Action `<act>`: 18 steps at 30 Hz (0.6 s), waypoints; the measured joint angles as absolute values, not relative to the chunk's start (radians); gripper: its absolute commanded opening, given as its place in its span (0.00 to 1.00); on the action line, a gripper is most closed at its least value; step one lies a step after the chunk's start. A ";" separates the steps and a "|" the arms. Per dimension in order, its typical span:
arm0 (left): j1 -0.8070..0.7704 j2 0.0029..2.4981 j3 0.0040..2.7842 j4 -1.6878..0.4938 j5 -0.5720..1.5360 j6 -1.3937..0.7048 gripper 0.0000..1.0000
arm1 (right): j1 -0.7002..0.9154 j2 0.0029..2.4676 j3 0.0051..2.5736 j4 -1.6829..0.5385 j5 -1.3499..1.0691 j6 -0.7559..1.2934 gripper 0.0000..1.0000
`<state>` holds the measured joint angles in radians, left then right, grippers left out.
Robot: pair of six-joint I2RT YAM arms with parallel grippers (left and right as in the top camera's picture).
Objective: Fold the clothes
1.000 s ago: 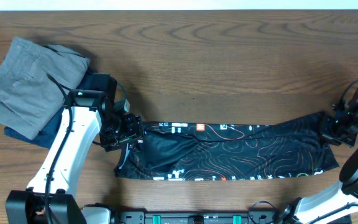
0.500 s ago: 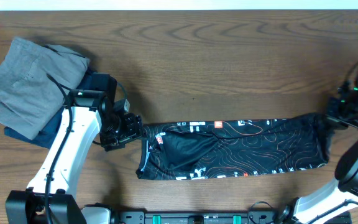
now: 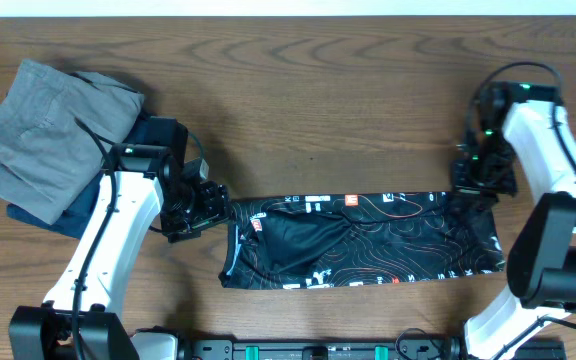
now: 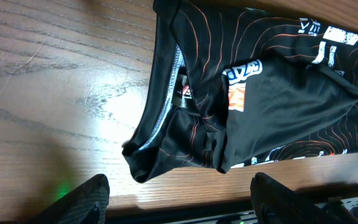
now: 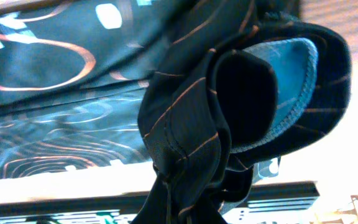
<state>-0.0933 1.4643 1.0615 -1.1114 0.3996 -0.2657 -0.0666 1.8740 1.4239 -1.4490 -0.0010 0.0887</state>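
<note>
The black jersey (image 3: 368,245) with thin orange contour lines and white lettering lies as a long band along the table's near edge. My left gripper (image 3: 213,208) is open and empty just left of the jersey's collar end. In the left wrist view its fingers (image 4: 179,205) stand wide apart below the collar end (image 4: 229,99). My right gripper (image 3: 478,185) is shut on the jersey's right end and holds it lifted over the band. In the right wrist view bunched black fabric (image 5: 210,124) hangs in the jaws (image 5: 213,193).
A plain grey garment (image 3: 48,130) lies on a navy garment (image 3: 78,215) at the far left, behind my left arm. The table's near edge (image 4: 185,196) runs just below the jersey.
The jersey's left end has slid right, out from under my left gripper. My right gripper has carried the right end up and to the left, over the band. The left arm stayed still.
</note>
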 measured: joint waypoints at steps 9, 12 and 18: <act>-0.093 1.464 1.061 -1.111 0.400 -0.266 0.79 | 0.122 1.874 1.424 -1.437 -0.022 0.159 0.01; -0.093 1.464 1.061 -1.111 0.400 -0.266 0.79 | 0.168 1.874 1.424 -1.423 -0.027 0.184 0.01; -0.093 1.464 1.061 -1.111 0.400 -0.266 0.80 | 0.227 1.874 1.424 -1.415 -0.028 0.224 0.01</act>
